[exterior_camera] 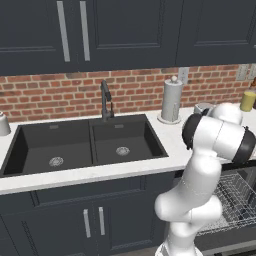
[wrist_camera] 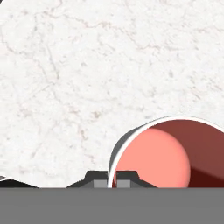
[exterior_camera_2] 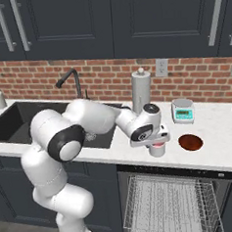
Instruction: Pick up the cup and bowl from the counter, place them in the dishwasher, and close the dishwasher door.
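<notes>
The small pinkish-red cup point(wrist_camera: 162, 162) stands low in the hand view, its thin pale rim running between my two finger tips. My gripper point(wrist_camera: 112, 178) is shut on the cup's wall. In the right base view the gripper point(exterior_camera_2: 156, 142) points down over the cup point(exterior_camera_2: 157, 150) near the front edge of the white counter point(exterior_camera_2: 214, 130). Just to the right of the cup lies the dark reddish-brown bowl point(exterior_camera_2: 191, 142), apart from it. Below, the dishwasher point(exterior_camera_2: 168, 202) stands open with its wire rack pulled out, and the dishwasher door point(exterior_camera: 227, 239) lies folded down under the rack.
A small kitchen scale point(exterior_camera_2: 183, 110) and a paper towel roll point(exterior_camera_2: 141, 90) stand behind the cup by the brick wall. The black double sink point(exterior_camera: 85, 142) with its tap point(exterior_camera: 105, 100) lies to the left. An olive-yellow cylinder point(exterior_camera: 247, 100) stands at the far right.
</notes>
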Robot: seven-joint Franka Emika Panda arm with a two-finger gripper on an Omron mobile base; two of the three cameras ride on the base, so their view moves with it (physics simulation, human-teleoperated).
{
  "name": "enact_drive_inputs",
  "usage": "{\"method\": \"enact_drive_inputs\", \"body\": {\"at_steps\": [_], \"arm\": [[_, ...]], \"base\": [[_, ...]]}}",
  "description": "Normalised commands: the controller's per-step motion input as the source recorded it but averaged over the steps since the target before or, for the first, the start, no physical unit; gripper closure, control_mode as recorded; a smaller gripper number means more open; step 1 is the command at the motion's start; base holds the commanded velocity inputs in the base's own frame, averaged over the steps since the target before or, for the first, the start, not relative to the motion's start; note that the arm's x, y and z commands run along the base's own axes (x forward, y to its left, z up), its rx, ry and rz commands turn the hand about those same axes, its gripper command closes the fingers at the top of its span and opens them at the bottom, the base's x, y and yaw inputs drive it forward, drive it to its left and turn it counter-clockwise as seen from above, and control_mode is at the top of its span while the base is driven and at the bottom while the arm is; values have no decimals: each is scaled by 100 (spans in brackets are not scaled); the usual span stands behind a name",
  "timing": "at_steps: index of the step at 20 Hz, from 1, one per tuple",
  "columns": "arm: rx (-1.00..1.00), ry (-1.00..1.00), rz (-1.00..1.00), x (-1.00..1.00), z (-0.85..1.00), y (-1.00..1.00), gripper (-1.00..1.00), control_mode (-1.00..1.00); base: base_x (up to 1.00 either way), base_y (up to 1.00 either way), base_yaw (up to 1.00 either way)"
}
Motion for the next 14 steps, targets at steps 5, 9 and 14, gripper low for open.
{"method": "enact_drive_inputs", "body": {"at_steps": [5,9,14], "arm": [[0,0,13,-57,-9,0,100,-100],[0,0,9,-64,-12,0,100,-100],[0,0,7,-69,-14,0,100,-100]], "base": [[0,0,0],[0,0,0],[0,0,0]]}}
